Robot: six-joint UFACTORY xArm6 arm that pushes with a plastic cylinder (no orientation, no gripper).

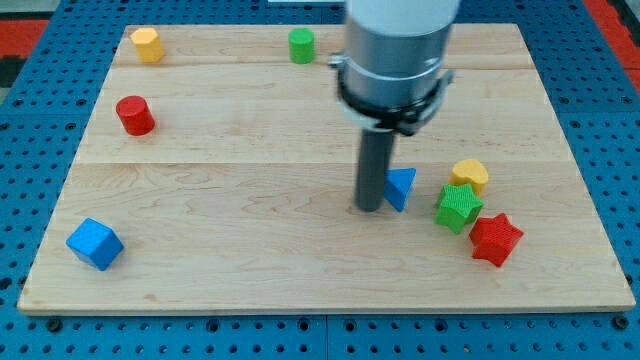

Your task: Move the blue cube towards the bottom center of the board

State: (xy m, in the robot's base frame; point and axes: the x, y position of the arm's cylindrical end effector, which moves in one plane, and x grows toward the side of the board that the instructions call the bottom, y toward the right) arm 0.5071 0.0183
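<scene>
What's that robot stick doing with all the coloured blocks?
The arm's rod is trying to slide the blue cube to the board's bottom middle. Right now my tip is far from it, standing just left of the blue triangle. The cube sits at the view's bottom left. A green star, red star and yellow block cluster at the right.

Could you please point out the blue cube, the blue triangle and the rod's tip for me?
blue cube [95, 243], camera view, on its top face.
blue triangle [402, 187], camera view, on its front face.
my tip [369, 208], camera view, at the rod's very end, beside the triangle.
</scene>
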